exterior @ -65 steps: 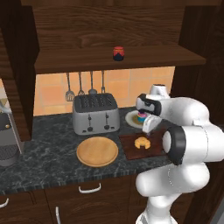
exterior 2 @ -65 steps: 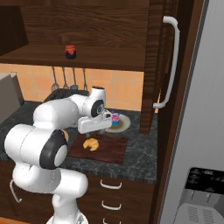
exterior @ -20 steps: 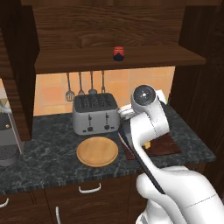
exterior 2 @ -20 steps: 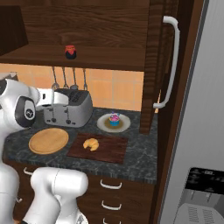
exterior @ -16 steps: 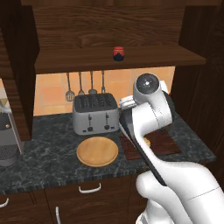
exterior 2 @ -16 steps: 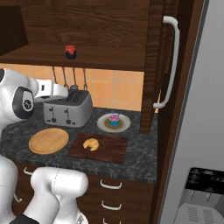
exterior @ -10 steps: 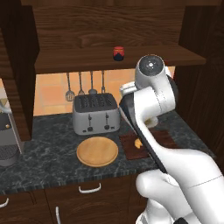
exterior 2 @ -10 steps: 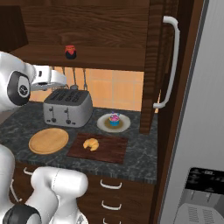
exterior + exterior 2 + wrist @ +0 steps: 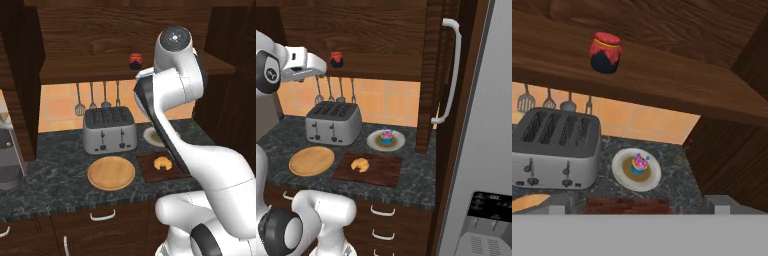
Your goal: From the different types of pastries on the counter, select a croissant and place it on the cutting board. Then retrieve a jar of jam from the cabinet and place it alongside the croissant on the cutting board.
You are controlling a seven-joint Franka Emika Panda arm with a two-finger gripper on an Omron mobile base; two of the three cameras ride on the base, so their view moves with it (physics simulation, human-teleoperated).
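From the left base view we are seeing our arm lifting well clear of the counter (image 9: 60, 175): a few seconds ago the hand was down at the cutting board (image 9: 162, 167), and now the upper arm is towering in front of the cabinet (image 9: 100, 45) shelf, with the croissant (image 9: 162, 162) lying alone on the board and the jar of jam (image 9: 135, 61) standing on the shelf just left of our arm. In the right base view we are watching the gripper (image 9: 320, 71) rising to shelf height, where half a second ago it was lower and further right; it is now hanging just left of and slightly below the jar of jam (image 9: 336, 59), not touching it, and we cannot tell from here how far the fingers are spread. The croissant (image 9: 360, 164) is resting on the left part of the cutting board (image 9: 381, 170), while the cupcake (image 9: 387, 135) is sitting on its white plate (image 9: 376, 142) behind the board, beside the toaster (image 9: 333, 122). In the hand view we are looking up at the jar of jam (image 9: 605, 52) on the shelf, upper left, nothing sitting between the finger tips, so we are judging the first half done and the reach for the jam beginning.
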